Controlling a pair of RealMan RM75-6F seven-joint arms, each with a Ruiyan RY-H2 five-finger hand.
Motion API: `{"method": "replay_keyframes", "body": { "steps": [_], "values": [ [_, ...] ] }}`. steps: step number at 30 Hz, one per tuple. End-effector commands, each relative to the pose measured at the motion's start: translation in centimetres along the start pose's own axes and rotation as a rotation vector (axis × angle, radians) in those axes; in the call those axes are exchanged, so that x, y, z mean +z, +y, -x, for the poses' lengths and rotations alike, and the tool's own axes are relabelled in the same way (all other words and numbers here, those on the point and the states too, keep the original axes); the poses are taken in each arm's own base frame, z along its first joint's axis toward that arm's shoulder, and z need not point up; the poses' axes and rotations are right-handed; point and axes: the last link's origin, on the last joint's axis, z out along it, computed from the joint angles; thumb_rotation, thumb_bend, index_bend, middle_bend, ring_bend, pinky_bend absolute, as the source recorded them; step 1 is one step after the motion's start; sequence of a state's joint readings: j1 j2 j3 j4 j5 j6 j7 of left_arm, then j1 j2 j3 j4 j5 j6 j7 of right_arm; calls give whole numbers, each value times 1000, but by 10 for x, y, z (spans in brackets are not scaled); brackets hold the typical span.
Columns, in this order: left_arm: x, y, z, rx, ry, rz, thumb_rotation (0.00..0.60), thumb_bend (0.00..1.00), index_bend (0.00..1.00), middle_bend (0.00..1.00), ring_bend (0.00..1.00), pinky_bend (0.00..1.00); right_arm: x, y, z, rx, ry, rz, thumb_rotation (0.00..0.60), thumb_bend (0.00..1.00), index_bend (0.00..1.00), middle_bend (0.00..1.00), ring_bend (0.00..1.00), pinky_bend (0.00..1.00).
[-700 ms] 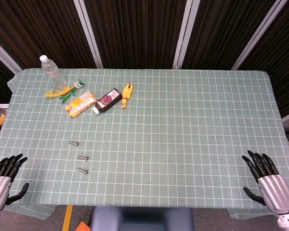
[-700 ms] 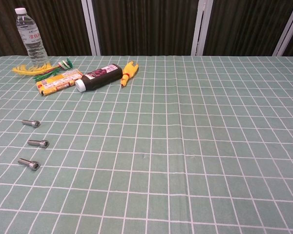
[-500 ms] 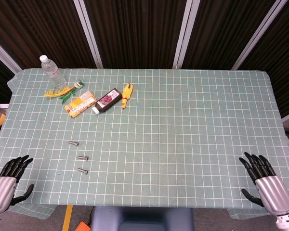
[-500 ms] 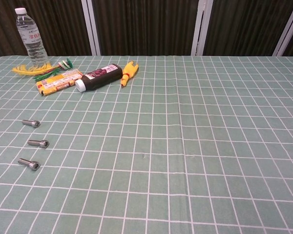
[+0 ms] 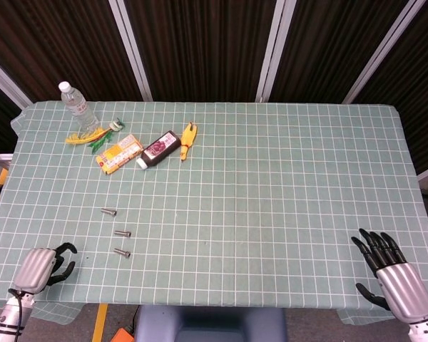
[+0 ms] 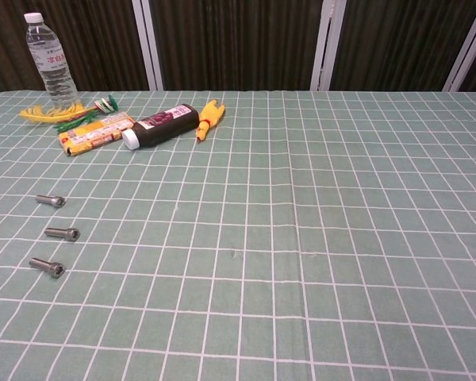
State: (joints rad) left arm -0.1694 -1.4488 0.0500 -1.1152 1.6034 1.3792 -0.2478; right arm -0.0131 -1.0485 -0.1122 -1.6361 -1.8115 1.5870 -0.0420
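Only the head view shows your two robot hands; the chest view shows neither of them, just the bench point(image 6: 349, 238) with its green checked cloth and the things lying on it.

In the head view your left robot hand point(image 5: 41, 265) sits at the near left corner of the bench, over the cloth's edge. Its dark fingers point(image 5: 63, 249) are curled inward and nothing is in them. Your right robot hand point(image 5: 389, 265) sits at the near right corner, its fingers point(image 5: 376, 241) spread apart and pointing away from you, holding nothing and touching no object.

Three steel bolts lie on the left side of the bench in a loose column. The nearest bolt point(image 5: 121, 252) is the closest thing to your left robot hand, off to its right and clear of it. The middle bolt point(image 5: 122, 233) and the far bolt point(image 5: 108, 211) lie beyond it. The chest view shows the same three more closely, each with a socket head: nearest point(image 6: 47, 267), middle point(image 6: 62, 233), far point(image 6: 51, 201).

At the far left stand a clear water bottle point(image 5: 77, 107), upright, with a yellow packet point(image 5: 118, 152), a dark bottle point(image 5: 159, 148) lying on its side and a small yellow object point(image 5: 188, 140) in a row to its right. All of these are well apart from both robot hands.
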Motion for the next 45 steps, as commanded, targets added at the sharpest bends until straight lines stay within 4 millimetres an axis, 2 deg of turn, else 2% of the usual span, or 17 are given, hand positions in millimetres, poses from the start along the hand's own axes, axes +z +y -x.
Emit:
{"method": "replay_keyframes", "body": {
  "steps": [1,9,16,21,27,36,45],
  "values": [
    [18,5,17,-16,-25,20,600,413,446,1000,1000,1000,1,-1,2,-1,-9,-3,600,309,0,0,0,0],
    [33,11,27,15,11,31,600,413,449,1000,1000,1000,5,-1,7,-10,-38,4,600,309,0,0,0,0],
    [38,15,29,7,27,34,600,413,455,1000,1000,1000,6,-1,6,-9,-41,4,600,309,0,0,0,0],
    [44,25,34,16,21,60,600,413,399,1000,1000,1000,6,-1,6,-7,-42,2,600,309,0,0,0,0],
    [50,36,37,17,11,89,600,413,401,1000,1000,1000,6,-1,7,-7,-46,-1,600,309,0,0,0,0],
    [51,53,41,21,3,134,600,411,423,1000,1000,1000,6,-1,6,-4,-46,-3,600,309,0,0,0,0],
    [52,62,47,30,-5,154,600,412,444,1000,1000,1000,5,-1,5,0,-46,-6,600,309,0,0,0,0]
  ]
}}
